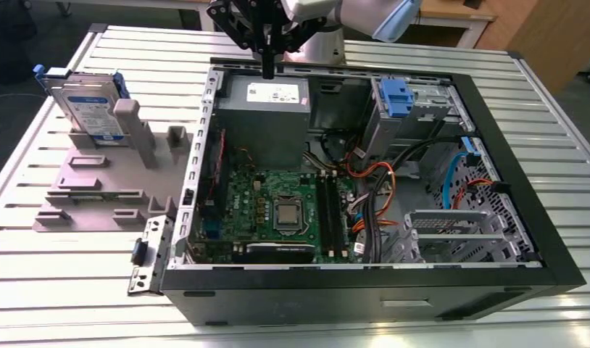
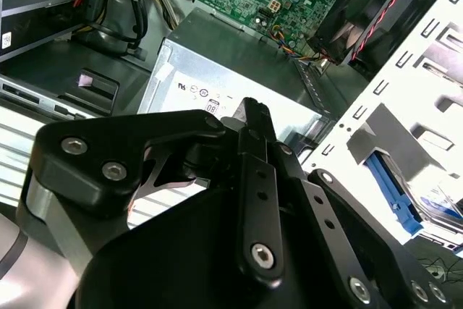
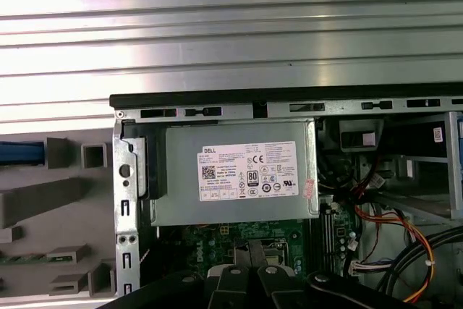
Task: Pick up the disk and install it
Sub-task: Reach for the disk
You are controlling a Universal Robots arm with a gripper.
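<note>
The disk (image 1: pixel 87 101), a silver drive with a white-and-blue label in a blue frame, stands on edge in a grey holder (image 1: pixel 92 181) on the table, at the exterior view's left of the open computer case (image 1: pixel 372 290). In the first wrist view its blue frame edge (image 3: pixel 22 151) shows beside the holder (image 3: pixel 43 200). My gripper (image 1: pixel 268 70) hangs over the case's back wall, above the grey power supply box (image 1: pixel 266 119), well apart from the disk. Its fingers (image 2: pixel 253 117) are pressed together with nothing between them, as both wrist views show (image 3: pixel 249 265).
Inside the case lie a green motherboard (image 1: pixel 275 210), orange and black cables (image 1: pixel 372 174) and a metal drive bay with a bare blue tab (image 1: pixel 396 98). The case sits on a ribbed white table (image 1: pixel 43 290). A loose metal bracket (image 1: pixel 145 257) lies by the case's front corner.
</note>
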